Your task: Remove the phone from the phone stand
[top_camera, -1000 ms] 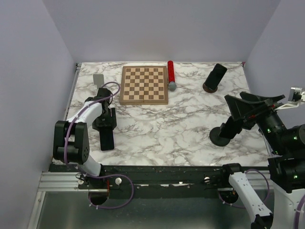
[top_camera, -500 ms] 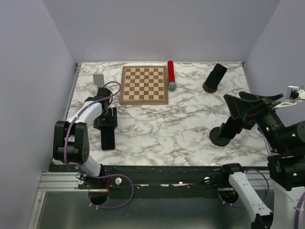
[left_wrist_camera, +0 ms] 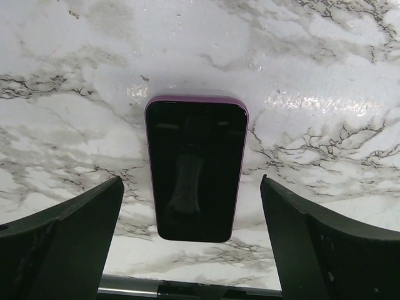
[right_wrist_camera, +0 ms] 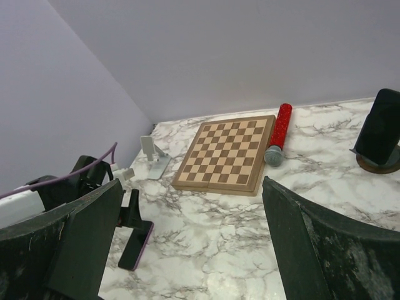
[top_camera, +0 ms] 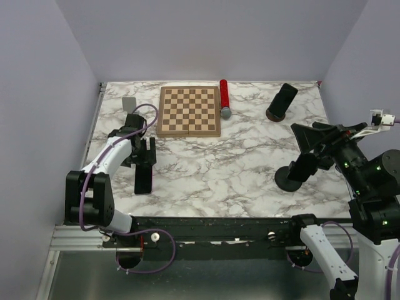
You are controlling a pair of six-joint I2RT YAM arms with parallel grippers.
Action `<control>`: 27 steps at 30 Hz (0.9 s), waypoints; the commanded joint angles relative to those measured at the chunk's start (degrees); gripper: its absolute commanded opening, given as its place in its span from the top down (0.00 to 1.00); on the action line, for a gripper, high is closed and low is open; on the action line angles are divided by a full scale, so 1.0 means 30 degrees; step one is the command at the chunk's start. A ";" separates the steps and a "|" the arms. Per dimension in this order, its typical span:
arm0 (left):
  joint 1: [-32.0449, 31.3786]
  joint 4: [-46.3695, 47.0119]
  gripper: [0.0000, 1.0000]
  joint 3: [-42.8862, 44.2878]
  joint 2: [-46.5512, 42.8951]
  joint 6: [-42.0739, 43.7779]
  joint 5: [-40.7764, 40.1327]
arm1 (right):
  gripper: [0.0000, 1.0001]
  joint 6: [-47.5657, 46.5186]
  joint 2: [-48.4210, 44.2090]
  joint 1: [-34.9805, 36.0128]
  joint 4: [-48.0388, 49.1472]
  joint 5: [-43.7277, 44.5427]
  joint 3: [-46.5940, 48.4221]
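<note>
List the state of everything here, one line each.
Purple-edged black phone: lying flat, screen up, ungripped.
Small silver phone stand: empty.
Second black phone: propped on round dark base.
Red microphone: lying flat.
Wooden chessboard: flat, no pieces.
Left claw: open, holding nothing.
Right claw: open, holding nothing.

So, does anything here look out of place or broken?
Nothing is spilled or broken. The only odd bit: the purple phone lies flat, screen up, on the marble table, apart from the empty silver stand at the back left.
</note>
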 commanded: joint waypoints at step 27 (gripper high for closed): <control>-0.2051 0.9624 0.02 0.4472 -0.8508 -0.4470 0.8427 | 0.00 0.0787 0.9286 -0.0067 -0.5846 0.6879 0.3626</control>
